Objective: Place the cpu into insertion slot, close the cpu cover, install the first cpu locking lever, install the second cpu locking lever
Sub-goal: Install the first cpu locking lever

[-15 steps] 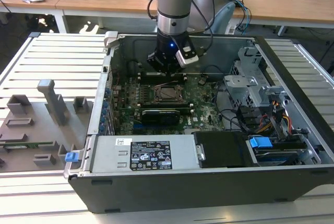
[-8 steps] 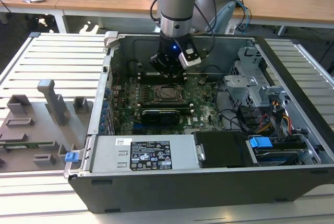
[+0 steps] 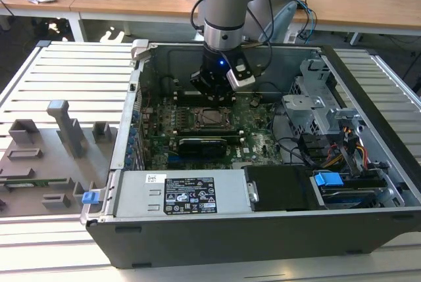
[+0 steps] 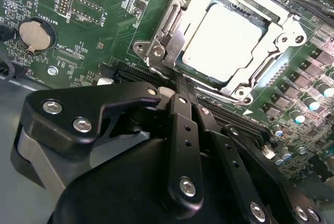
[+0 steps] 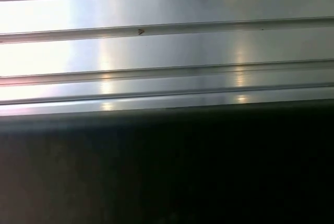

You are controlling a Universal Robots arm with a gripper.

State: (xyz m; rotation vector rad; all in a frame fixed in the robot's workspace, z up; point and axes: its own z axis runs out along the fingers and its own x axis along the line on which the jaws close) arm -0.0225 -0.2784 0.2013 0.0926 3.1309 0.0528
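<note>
Going from the exterior view's left, the open computer case (image 3: 125, 137) lies on the slatted worktop (image 3: 72, 78), and I hang over its motherboard (image 3: 256, 141). In the second wrist view the cpu (image 4: 224, 41) already sits flat in the insertion slot (image 4: 180, 70), and the cpu cover (image 4: 245, 92) seems closed around it. My claw (image 4: 182, 98) has its fingers together on nothing, its tip just beside the socket's far edge in the exterior view. I cannot tell if a locking lever is latched.
</note>
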